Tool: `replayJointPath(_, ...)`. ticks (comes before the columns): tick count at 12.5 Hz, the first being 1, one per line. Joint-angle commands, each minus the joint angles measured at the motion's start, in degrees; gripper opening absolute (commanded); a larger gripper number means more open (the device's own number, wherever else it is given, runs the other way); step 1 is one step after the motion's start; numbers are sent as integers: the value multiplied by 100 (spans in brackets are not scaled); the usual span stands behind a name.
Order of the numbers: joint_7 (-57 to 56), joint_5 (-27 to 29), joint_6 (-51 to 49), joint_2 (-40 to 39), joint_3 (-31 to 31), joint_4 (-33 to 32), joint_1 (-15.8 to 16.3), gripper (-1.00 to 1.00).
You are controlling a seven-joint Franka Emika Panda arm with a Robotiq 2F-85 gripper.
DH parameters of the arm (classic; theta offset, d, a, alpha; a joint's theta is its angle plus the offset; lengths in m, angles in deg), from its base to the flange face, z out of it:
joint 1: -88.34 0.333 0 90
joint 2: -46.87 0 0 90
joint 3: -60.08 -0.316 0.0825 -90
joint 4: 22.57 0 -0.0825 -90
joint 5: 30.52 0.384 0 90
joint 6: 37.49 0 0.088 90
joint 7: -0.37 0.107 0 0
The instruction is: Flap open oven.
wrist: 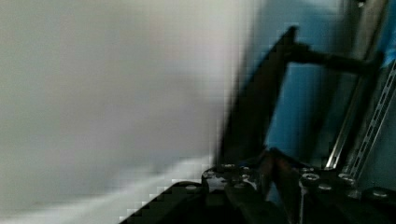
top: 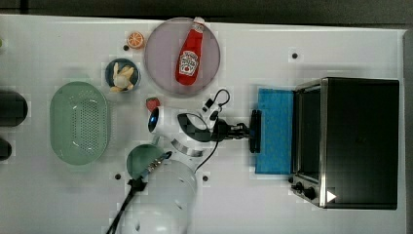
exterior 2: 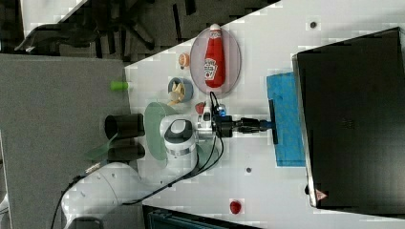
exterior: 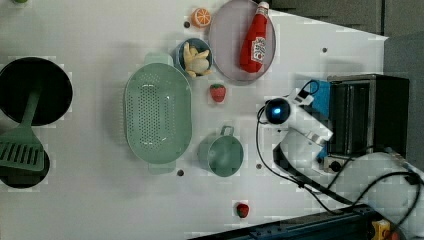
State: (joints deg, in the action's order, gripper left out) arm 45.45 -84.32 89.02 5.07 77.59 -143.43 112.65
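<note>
So I'm seeing the gripper (top: 251, 131) clamping its jaws on the oven's dark bar handle (top: 255, 131), with the blue glass door (top: 275, 130) lying flapped down flat. The oven (top: 358, 141) is sitting well away from the green colander (top: 79, 122).

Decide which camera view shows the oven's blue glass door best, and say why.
The top view: the oven door lies folded down flat, its whole blue pane in sight, with the gripper at its dark handle. The right view shows it too, narrower. The left view has the arm across it. The wrist view catches a blurred part.
</note>
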Motion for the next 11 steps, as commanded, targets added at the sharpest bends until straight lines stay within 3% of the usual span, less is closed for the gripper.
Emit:
replayJointPath(1,670,11,-326,-198,126,461,194,-65)
replayJointPath(7,759,179,-290,115,131,562,257,-65)
replayJointPath(11,513,1269,79,859,143,541,189,-65)
